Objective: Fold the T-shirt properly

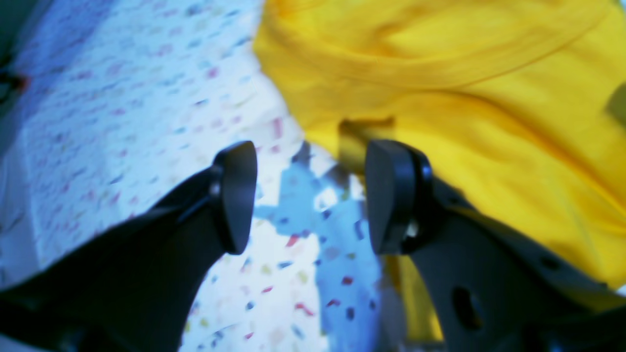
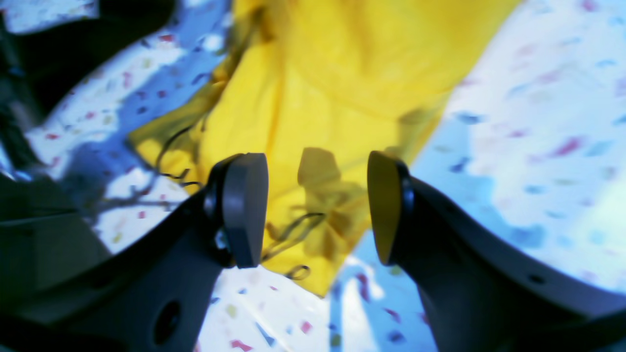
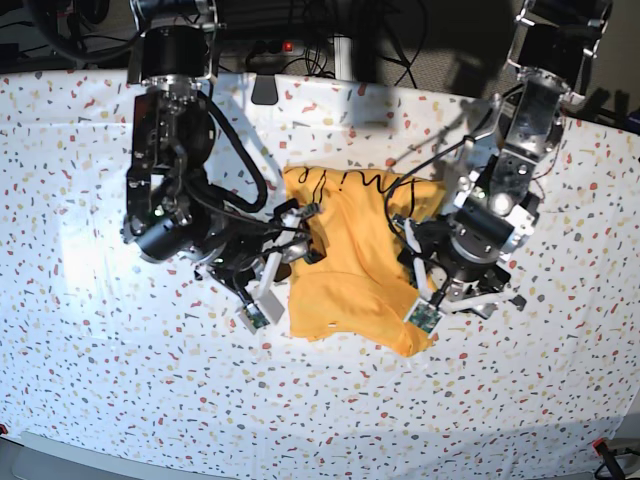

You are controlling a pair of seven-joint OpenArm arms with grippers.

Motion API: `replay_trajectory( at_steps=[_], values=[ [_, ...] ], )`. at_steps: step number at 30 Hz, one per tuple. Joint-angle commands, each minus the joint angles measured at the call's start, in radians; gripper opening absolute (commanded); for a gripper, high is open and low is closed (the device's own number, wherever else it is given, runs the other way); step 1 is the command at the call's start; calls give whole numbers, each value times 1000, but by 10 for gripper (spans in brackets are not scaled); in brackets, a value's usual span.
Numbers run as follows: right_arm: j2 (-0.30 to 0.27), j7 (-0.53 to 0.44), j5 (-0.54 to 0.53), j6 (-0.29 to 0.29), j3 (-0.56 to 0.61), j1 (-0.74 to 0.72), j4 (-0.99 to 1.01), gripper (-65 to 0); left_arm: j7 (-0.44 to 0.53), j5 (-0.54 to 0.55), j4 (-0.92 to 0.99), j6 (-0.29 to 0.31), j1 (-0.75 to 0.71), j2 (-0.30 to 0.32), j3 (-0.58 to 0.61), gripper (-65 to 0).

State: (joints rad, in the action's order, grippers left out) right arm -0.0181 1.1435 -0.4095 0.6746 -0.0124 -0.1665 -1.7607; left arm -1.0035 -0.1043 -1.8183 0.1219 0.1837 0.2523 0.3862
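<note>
T-shirt (image 3: 345,255) lies folded into a rough rectangle on the speckled tablecloth (image 3: 90,330) between both grippers, neither holding it.

Left gripper (image 1: 310,195) has its fingers apart over bare cloth, with the yellow edge just beyond and under the right-hand finger (image 1: 391,195); closing there would likely catch only a thin fringe, or nothing. Right gripper (image 2: 318,208) has its fingers spread around a lettered corner, well above it; a pinch lower down may gather two stacked layers and drag the whole shirt rather than one edge. Both wrist views are soft, but neither gripper is touching the fabric. From above, the arms hide both sides of the shirt, and sleeves and collar cannot be made out.
</note>
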Motion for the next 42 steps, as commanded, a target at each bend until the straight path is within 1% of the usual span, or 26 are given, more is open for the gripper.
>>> replay_trajectory(
  at_steps=[1,4,6,9,11,13,15,17,18,19,20,22,24,25,27,29,30,31,32,34,36,37,39,40,42],
  values=[
    [-19,-17,-12,6,-2,-6,-49,-323,1,6,-46,-27,5,34,-8,-308],
    [-77,-17,-12,6,-16,57,-143,-323,1,103,-134,-109,-46,158,-8,-308],
    [-109,-17,-13,6,-52,115,-203,-323,1,165,-189,-170,-91,248,-8,-308],
    [-131,-17,-26,5,-137,221,-291,-323,-3,132,-251,-174,-193,319,-29,-308],
    [-131,-17,-63,6,-208,304,-351,-323,-3,132,-277,-177,-269,348,-58,-308],
    [-131,-17,-98,6,-277,395,-411,-323,-7,131,-296,-190,-350,352,-101,-308],
    [-130,-17,-100,6,-339,494,-472,-323,-5,110,-312,-220,-435,349,-160,-308],
    [-128,-17,-100,6,-399,595,-526,-323,11,30,-326,-287,-527,343,-232,-308],
    [-128,-17,-100,6,-426,644,-549,-323,14,1,-335,-314,-570,344,-267,-308],
    [-128,-17,-101,6,-452,690,-568,-323,12,-18,-344,-328,-612,344,-301,-308],
    [-128,-17,-108,6,-475,735,-583,-323,12,-27,-355,-329,-653,344,-332,-308],
    [-128,-17,-154,6,-517,816,-595,-323,12,-26,-370,-328,-731,344,-380,-308],
    [-127,-17,-201,6,-540,884,-595,-323,12,-26,-370,-328,-804,343,-406,-308],
    [-122,-17,-205,6,-543,918,-595,-323,11,-27,-369,-328,-843,343,-409,-308],
    [-97,-17,-204,6,-543,985,-595,-323,10,-26,-369,-328,-926,340,-410,-308],
    [-61,-17,-204,9,-543,1048,-595,-323,34,-24,-365,-328,-1008,314,-410,-308],
    [-43,-19,-204,22,-543,1077,-591,-323,60,-12,-355,-328,-1044,295,-410,-308],
    [-29,-27,-204,23,-543,1101,-578,-323,93,12,-335,-327,-1072,278,-410,-308],
    [-23,-40,-204,23,-542,1118,-557,-323,121,45,-303,-303,-1090,264,-410,-308],
    [-32,-76,-199,23,-533,1131,-487,-323,172,115,-205,-210,-1093,241,-410,-308],
    [-53,-114,-182,23,-515,1128,-386,-323,252,164,-71,-113,-1065,214,-409,-308],
    [-75,-137,-164,23,-501,1122,-327,-323,292,174,7,-68,-1039,194,-409,-308],
    [-129,-184,-114,23,-465,1095,-195,-323,351,185,169,-6,-960,149,-409,-308],
    [-159,-210,-93,23,-444,1076,-121,-323,369,185,255,12,-912,128,-409,-308],
    [-219,-274,-73,23,-398,1028,36,-323,409,185,431,22,-816,94,-409,-308]
  ],
)
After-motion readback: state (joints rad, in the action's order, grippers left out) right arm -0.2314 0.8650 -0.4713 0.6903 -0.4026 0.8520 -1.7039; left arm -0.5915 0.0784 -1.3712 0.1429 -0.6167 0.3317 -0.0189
